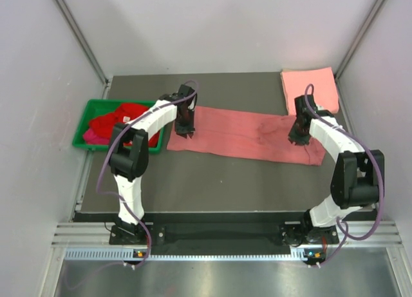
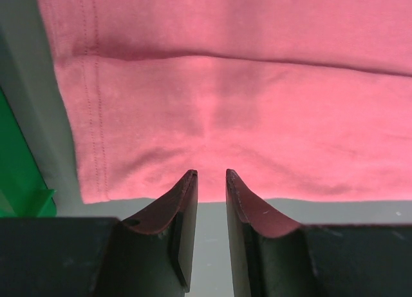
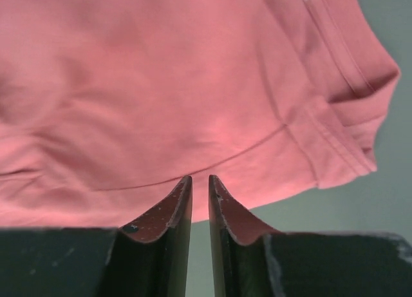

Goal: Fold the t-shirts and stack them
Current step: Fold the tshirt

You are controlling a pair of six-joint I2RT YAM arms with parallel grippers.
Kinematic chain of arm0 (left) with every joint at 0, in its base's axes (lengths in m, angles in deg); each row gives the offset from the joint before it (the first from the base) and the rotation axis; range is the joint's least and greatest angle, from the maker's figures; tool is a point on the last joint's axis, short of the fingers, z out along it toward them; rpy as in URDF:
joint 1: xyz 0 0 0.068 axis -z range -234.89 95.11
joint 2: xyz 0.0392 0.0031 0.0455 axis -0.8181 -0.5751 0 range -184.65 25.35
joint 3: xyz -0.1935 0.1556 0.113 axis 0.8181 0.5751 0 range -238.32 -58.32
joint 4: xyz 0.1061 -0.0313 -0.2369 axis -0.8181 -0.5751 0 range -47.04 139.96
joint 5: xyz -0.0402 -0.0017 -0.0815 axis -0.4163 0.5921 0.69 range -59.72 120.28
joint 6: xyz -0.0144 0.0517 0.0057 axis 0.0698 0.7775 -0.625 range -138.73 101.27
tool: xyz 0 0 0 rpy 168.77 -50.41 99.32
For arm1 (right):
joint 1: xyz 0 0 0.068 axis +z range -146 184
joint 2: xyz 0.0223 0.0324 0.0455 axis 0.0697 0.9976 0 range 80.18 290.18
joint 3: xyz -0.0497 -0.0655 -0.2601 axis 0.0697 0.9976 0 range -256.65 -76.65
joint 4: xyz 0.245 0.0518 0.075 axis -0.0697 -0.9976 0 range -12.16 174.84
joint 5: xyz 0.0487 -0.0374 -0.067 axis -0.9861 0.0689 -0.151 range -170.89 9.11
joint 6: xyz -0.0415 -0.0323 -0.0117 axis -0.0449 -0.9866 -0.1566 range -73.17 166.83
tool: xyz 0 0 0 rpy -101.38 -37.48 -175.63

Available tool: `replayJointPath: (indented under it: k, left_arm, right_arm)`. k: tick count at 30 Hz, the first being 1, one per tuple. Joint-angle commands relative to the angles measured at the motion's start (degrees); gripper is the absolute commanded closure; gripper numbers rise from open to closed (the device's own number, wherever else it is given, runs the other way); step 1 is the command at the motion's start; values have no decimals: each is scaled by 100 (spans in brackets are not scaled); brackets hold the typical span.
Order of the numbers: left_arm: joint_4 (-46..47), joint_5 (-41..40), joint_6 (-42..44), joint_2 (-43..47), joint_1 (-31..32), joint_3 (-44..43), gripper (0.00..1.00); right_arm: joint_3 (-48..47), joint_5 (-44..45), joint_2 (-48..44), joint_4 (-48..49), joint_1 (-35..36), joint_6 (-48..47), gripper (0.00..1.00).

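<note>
My left pincer [image 2: 210,173] is open just a crack. I see only the edge of the red cloth and grey table through the gap, so it has hold of nothing. Its tips sit right at the near edge of the rose-red t-shirt [image 1: 238,134], close to the stitched hem [image 2: 90,104] at the shirt's left end. My right pincer [image 3: 199,178] is open a crack too, and it is empty as far as I can see. It sits at the near edge of the shirt's other end, by what looks like a sleeve [image 3: 351,97].

I think I am at both ends so I can pick up the edge evenly and fold it over without it going crooked. The shirt lies flat in a long strip across the middle of the table [image 1: 212,181]. It runs from just beside the green bin [image 1: 82,126] at the left edge to near the right edge. More red t-shirts [image 1: 125,120] wait in the bin. A folded pink t-shirt [image 1: 309,87] lies at the far right corner. I think it is there to start the stack, out of the way.
</note>
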Motion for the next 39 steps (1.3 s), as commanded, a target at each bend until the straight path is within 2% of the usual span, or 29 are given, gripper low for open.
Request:
replayJointPath:
  k: [1, 5, 9, 15, 21, 27, 32, 36, 39]
  left_arm:
    - [-17, -335, -109, -191, -17, 143, 71]
    - [36, -748, -214, -349, -17, 494, 70]
    - [89, -1073, -293, -438, -17, 855, 70]
    - [290, -872, -496, -447, -9, 1373, 71]
    - [598, -968, -706, 168, 62, 2198, 70]
    - [616, -1056, -856, 572, 114, 2666, 71]
    - [186, -1240, -918, 1056, 167, 2360, 69]
    - [-201, -1320, -734, 1206, 281, 1334, 67]
    - [-106, -559, -461, 1171, 352, 482, 62]
  right_arm:
    - [304, -28, 52, 170, -267, -52, 83]
    - [734, 244, 298, 250, -584, -184, 86]
    - [1060, 902, 326, 337, -1023, -360, 87]
    - [1272, 1132, 501, 479, -1270, -571, 88]
    - [1421, 1326, 326, 479, -1358, -659, 88]
    - [1474, 1370, 282, 435, -1367, -711, 89]
    - [1325, 1414, 36, 286, -1375, -711, 89]
    - [965, 1344, -184, -109, -1375, -694, 86]
    - [622, 862, -430, -172, -1375, -939, 80]
